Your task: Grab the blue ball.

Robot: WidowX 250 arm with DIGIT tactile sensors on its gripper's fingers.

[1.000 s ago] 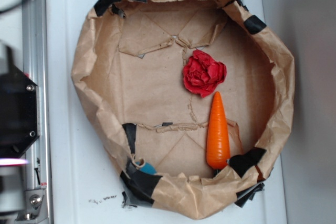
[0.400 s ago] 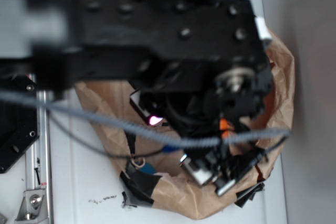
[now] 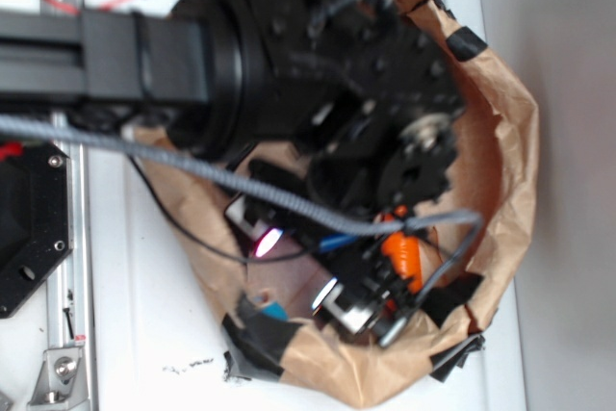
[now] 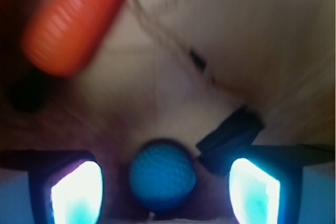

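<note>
Inside the crumpled brown paper bowl (image 3: 510,141) on the white desk (image 3: 144,315), the end effector (image 4: 165,190) stands open with the blue ball (image 4: 163,174) between its glowing fingers (image 4: 79,192), an orange carrot (image 4: 73,19) lying nearby and black tape (image 4: 231,135) just beside the ball.

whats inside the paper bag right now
The blue ball sits between the open end effector's fingers, with the carrot nearby. The arm covers part of the paper bag.
</note>
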